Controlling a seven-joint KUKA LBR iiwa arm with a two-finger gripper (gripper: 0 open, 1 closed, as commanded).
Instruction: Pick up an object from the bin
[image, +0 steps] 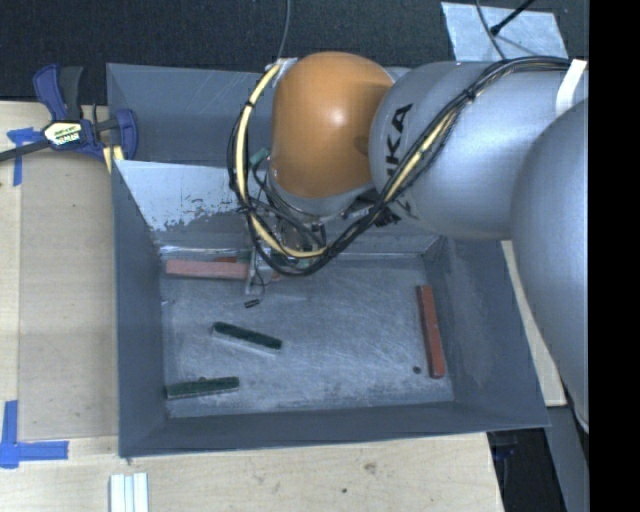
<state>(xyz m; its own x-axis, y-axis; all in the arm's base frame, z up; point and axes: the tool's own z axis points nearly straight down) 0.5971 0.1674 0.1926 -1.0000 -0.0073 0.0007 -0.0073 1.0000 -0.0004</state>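
Grey bin (138, 330): pink bar (205, 268) back-left; red bar (431, 331) right; two green sticks (247, 337) front-left.

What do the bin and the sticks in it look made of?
Bin: grey sheet metal, matte, its floor scuffed with pale scratches. Left red stick and right red stick: dull reddish brown, flat-sided, perhaps wood or crayon; unclear. Middle green stick and front green stick: dark, matte, rough-looking; material unclear.

Mid-floor of the bin (330, 345) lies bare. Around it: a reddish bar (205, 267) at ten o'clock, a dark green stick (247, 337) at nine, a green strip (202, 387) at eight, a red-brown bar (431, 331) at three, and the arm (330, 125) overhanging twelve.
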